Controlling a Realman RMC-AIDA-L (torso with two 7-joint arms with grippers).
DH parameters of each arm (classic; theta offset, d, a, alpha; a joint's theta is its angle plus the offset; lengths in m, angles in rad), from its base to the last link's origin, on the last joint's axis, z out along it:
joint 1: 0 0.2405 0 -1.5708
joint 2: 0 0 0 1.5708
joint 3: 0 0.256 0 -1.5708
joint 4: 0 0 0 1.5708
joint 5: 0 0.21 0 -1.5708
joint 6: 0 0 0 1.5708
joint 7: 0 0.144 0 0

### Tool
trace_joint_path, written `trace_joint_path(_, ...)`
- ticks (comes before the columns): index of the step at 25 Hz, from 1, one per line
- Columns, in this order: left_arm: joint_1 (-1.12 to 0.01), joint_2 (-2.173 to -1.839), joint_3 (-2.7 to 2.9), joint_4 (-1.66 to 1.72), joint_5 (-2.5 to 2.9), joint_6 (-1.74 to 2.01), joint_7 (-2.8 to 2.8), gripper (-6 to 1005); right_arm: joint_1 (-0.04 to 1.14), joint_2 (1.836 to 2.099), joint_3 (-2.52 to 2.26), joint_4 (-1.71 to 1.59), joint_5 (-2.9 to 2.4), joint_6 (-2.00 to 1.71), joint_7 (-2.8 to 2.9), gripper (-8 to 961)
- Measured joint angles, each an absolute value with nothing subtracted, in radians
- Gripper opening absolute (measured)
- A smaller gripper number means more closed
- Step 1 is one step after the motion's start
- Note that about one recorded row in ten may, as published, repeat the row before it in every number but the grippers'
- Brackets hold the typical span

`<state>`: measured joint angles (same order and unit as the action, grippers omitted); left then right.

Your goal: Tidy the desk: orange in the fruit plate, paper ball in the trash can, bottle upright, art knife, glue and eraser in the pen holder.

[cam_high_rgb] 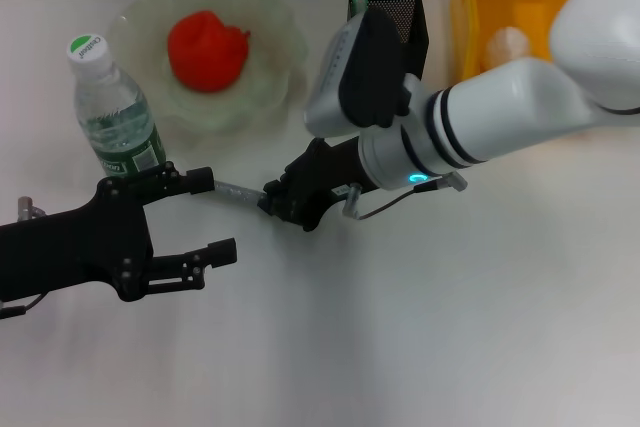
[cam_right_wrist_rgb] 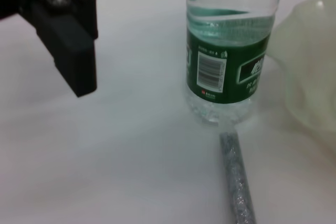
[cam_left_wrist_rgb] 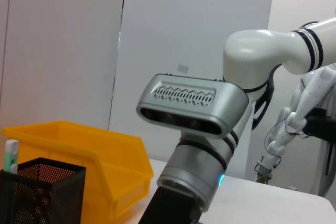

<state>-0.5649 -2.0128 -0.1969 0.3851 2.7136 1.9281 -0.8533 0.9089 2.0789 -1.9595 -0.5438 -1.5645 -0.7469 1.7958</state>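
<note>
1. The glue [cam_high_rgb: 237, 190] is lying flat on the desk [cam_high_rgb: 420, 327], just beside the upright bottle [cam_high_rgb: 112, 112].
2. It is being pinched at one end by the right gripper [cam_high_rgb: 283, 197], jaws pressed onto it.
3. The left gripper [cam_high_rgb: 205, 217] is being held spread beside it.
4. The stick should be raised level, then tipped upright over the pen holder [cam_high_rgb: 400, 15].
</note>
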Motion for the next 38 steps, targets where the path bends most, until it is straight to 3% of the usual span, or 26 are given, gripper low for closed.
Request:
trace_joint_path(12,-0.552,-2.010,-0.197,0.385,2.673,1.924,-0.855,853,0.665,2.079,-1.612,-0.824,-1.839,-1.050,1.740,131)
trace_joint_path(24,-0.526,-2.018,-0.194,0.370,2.575,1.963,-0.882,852,0.454,2.083,-1.297,-0.901,-1.770,-1.352,1.445,130)
trace_joint_path(31,-0.512,-2.025,-0.199,0.286,2.529,1.974,-0.894,850,0.392,2.079,-1.131,-0.819,-1.663,-1.514,1.243,130)
trace_joint_path(38,-0.521,-2.057,-0.200,0.216,2.476,1.972,-0.894,848,0.395,2.079,-0.946,-0.677,-1.614,-1.720,1.059,130)
